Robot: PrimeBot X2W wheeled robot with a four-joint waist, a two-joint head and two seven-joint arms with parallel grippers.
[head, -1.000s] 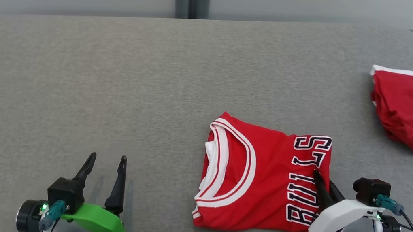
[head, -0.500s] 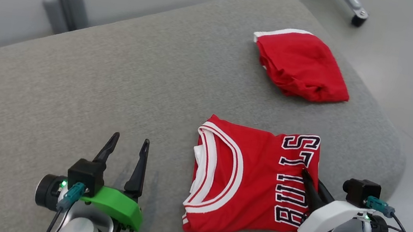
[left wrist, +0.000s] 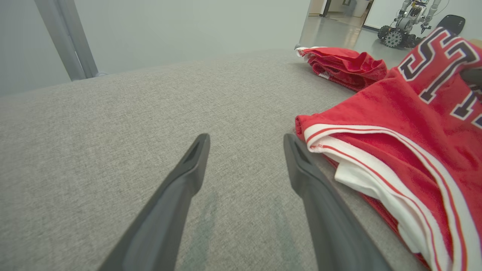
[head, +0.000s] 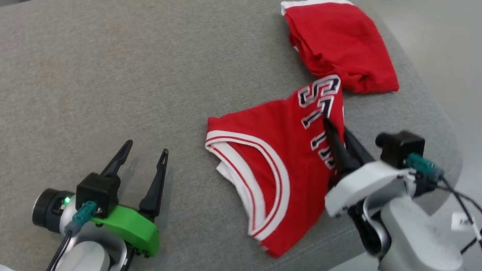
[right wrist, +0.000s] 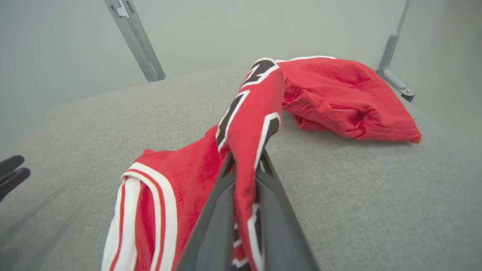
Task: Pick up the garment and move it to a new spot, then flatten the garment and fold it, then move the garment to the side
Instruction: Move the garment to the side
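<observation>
**Figure. Folded garment in transfer to the side.** The right gripper (head: 335, 126) is clamped on the lettered edge of the folded red basketball jersey with white-and-red trim and black-and-white lettering (head: 266, 158). In the right wrist view the cloth is pinched between the two dark fingers (right wrist: 244, 162) and stands up past their tips. The gripped edge is raised. The collar end lies on the grey woven upholstered surface (head: 89, 60) to the left of this gripper and below it, with one corner near the surface's front edge. A crumpled red garment with a white hem (head: 338, 42) lies just beyond the fingertips, close to the raised edge; contact cannot be told. The left gripper (head: 146, 147) is spread wide and holds nothing, low over the surface, with the jersey's collar just to its right (left wrist: 376, 158). By judgement, folding is done and the last step, moving the jersey aside, is in hand. The next move calls for carrying it without loosening the fold, setting it down on top of the crumpled garment, then releasing.
</observation>
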